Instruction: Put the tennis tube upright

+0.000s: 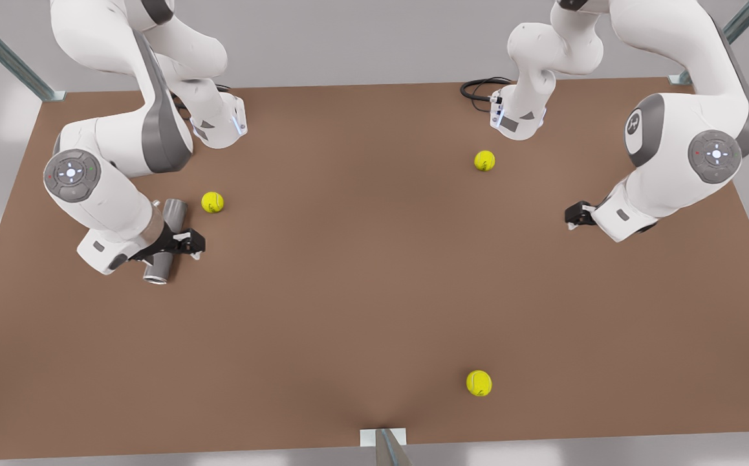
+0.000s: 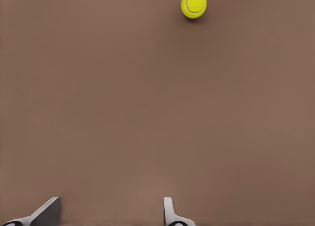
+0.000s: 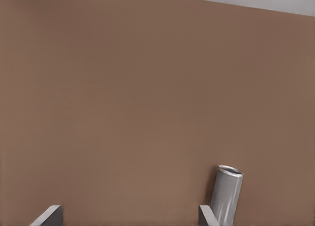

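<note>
The tennis tube (image 1: 158, 265) is a dark grey cylinder lying on its side on the brown table (image 1: 348, 272), at the front view's left, its hollow end toward the near edge. My right gripper (image 1: 195, 246) hovers across the tube's middle, fingers open with nothing between them. In the right wrist view the tennis tube (image 3: 226, 194) lies just outside one finger (image 3: 206, 216) of the right gripper (image 3: 128, 217). At the front view's right, my left gripper (image 1: 575, 215) waits low over the table; in the left wrist view the left gripper (image 2: 110, 216) is open over bare table.
Three yellow-green tennis balls lie about: one (image 1: 212, 202) close to the tube, one (image 1: 484, 160) at the back right, one (image 1: 478, 382) near the front edge. The left wrist view has a ball (image 2: 194, 3) ahead. A black cable (image 1: 478, 87) loops at the far edge.
</note>
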Controlling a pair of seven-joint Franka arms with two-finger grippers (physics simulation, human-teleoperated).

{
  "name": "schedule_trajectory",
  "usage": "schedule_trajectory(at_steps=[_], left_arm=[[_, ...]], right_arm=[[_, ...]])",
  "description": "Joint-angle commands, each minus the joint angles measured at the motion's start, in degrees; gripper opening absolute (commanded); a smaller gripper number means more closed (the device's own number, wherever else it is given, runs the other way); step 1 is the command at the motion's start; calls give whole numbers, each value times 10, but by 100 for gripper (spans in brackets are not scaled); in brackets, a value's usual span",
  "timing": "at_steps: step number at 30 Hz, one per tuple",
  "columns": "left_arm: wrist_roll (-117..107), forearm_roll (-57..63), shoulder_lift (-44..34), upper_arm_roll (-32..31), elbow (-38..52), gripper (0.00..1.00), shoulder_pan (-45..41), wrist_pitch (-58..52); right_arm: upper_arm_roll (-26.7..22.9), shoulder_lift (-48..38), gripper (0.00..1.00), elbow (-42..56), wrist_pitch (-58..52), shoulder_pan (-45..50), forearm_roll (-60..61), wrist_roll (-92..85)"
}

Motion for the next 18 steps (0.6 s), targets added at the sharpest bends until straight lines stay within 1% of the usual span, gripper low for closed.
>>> schedule_trajectory(at_steps=[1,4,7,8,10,12,14,16,18], left_arm=[[0,9,0,0,0,100,0,0],[0,9,0,-3,1,100,0,0],[-1,9,3,-3,1,100,0,1],[-1,9,3,-3,1,100,0,2],[-1,9,4,-7,1,100,1,2],[-1,9,4,-15,1,100,5,2],[-1,9,8,-18,1,100,9,3],[-1,9,9,-21,1,100,9,3],[-1,9,9,-22,1,100,9,3]], right_arm=[[0,0,100,0,0,0,0,-1],[-1,29,100,-7,-2,3,-8,6],[0,47,100,-35,-2,-31,-42,5],[3,39,100,-74,-4,-50,-38,6],[4,-32,100,-170,5,-81,-36,9],[4,-58,100,-254,70,-137,-16,6],[4,-48,100,-277,119,-188,11,-3],[4,-33,100,-298,138,-204,25,-4],[4,-33,100,-335,190,-211,25,-7]])
